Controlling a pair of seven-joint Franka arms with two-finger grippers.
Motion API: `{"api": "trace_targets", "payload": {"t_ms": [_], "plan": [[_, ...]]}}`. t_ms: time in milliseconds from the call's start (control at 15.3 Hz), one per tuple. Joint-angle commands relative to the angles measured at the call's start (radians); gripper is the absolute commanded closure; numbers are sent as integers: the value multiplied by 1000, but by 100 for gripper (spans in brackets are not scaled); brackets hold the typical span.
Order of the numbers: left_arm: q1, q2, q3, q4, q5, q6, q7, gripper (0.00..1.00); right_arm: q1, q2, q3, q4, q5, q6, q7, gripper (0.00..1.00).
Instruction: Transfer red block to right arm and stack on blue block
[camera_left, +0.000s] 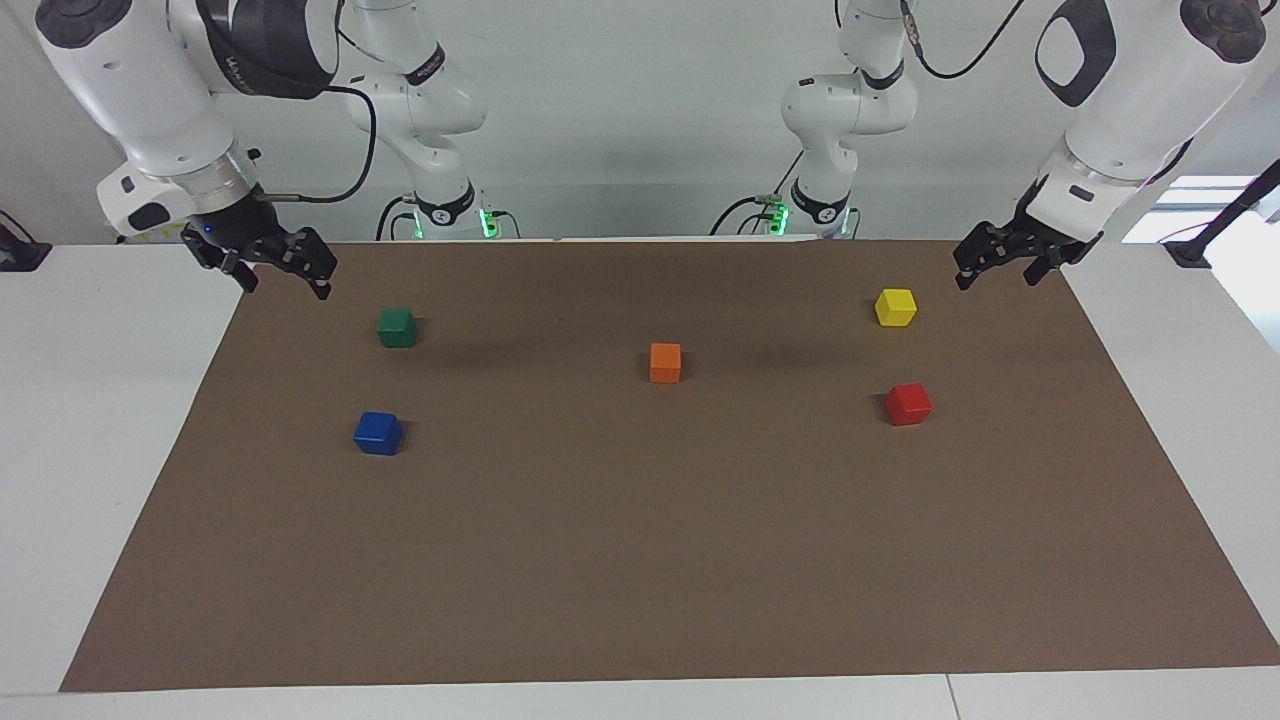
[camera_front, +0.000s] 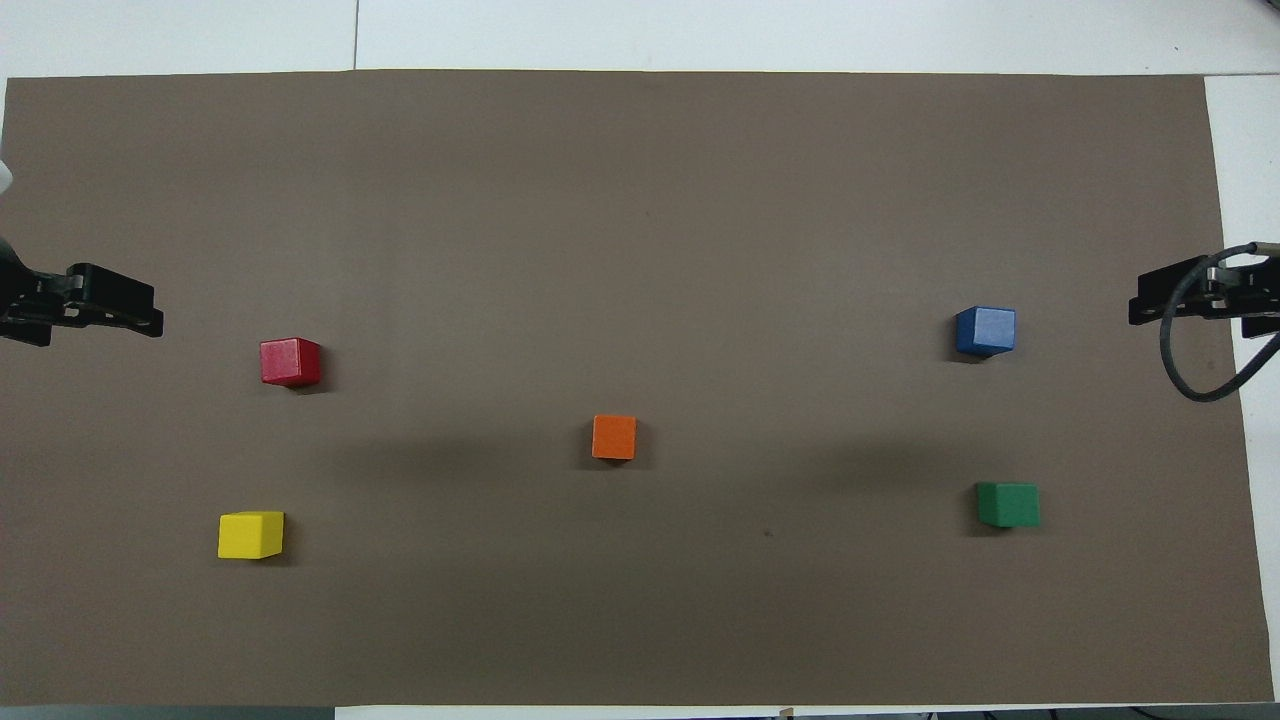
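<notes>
Red block (camera_left: 908, 404) on mat, apart from open, raised left claw (camera_left: 1000, 270)

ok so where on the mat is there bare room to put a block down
The brown mat is bare everywhere farther from the robots than the blue block and red block. Smaller gaps flank the orange block. Tightest: green block by blue, yellow block by red.

An orange cube (camera_left: 665, 362) is sitting mid-mat (camera_left: 640, 560), with a yellow cube (camera_left: 895, 307) and a green cube (camera_left: 397, 327) lying well apart from it toward either end.
</notes>
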Motion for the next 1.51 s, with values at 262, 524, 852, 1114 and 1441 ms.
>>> {"api": "trace_targets", "payload": {"t_ms": [262,524,852,1114,1441], "plan": [[-8,-3,9,13,11,-20,0,0,-6,-22,0,-19,-11,-7,-22,0],[-6,-9,12,6,10,-26,-6,0,-6,-22,0,-21,-11,-7,-22,0],[-5,-16,9,-8,11,-21,-9,0,-6,-22,0,-21,-11,-6,-22,0],[29,-49,9,-121,11,95,0,0,-6,-22,0,-19,-11,-7,-22,0],[26,-48,6,-243,11,198,-9,0,-6,-22,0,-19,-11,-7,-22,0]]}}
